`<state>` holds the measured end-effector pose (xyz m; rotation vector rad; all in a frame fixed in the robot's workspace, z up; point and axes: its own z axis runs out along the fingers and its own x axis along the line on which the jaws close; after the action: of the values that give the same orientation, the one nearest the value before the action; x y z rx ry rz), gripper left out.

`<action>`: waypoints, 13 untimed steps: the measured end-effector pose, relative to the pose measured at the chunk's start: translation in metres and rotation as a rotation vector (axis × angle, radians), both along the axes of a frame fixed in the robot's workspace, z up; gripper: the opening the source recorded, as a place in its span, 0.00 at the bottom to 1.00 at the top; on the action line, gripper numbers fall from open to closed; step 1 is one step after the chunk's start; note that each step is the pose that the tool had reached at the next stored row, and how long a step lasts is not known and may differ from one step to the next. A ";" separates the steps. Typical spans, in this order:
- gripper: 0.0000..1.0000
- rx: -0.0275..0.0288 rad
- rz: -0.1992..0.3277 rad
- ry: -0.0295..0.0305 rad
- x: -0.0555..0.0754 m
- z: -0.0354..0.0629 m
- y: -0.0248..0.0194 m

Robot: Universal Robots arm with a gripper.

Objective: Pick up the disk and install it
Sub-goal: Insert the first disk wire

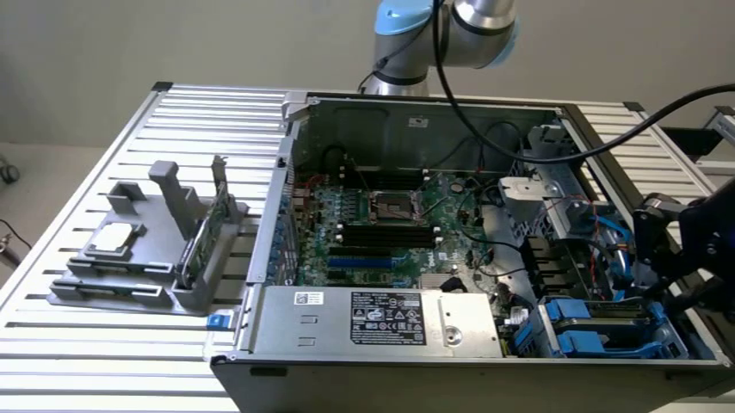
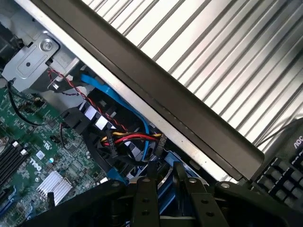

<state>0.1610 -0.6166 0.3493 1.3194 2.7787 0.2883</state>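
The arm (image 1: 460, 26) stands at the far edge of the tabletop (image 1: 103, 353) and reaches over the open computer case (image 1: 391, 107) to the exterior view's right. The claw (image 1: 676, 277) hangs by the near corner bay there. The disk (image 1: 597, 325) sits in that bay on blue rails. Whether the claw grips it, I cannot tell.

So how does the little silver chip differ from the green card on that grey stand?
The silver chip lies flat; the green card stands on its edge. The chip is small and square; the card is long and thin. The chip sits toward the exterior view's left of the grey stand, the card toward its right. Both rest in that stand, outside the computer case.
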 end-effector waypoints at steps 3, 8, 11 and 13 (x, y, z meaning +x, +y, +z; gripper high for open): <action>0.28 0.0002 -0.028 0.0043 0.000 -0.0009 0.0000; 0.28 0.0072 -0.055 0.0153 0.000 -0.0020 0.0001; 0.28 0.0132 -0.073 0.0169 0.000 -0.0020 0.0001; 0.28 0.0179 -0.085 0.0174 0.000 -0.0020 0.0001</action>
<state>0.1610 -0.6165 0.3473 1.4459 2.7313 0.2994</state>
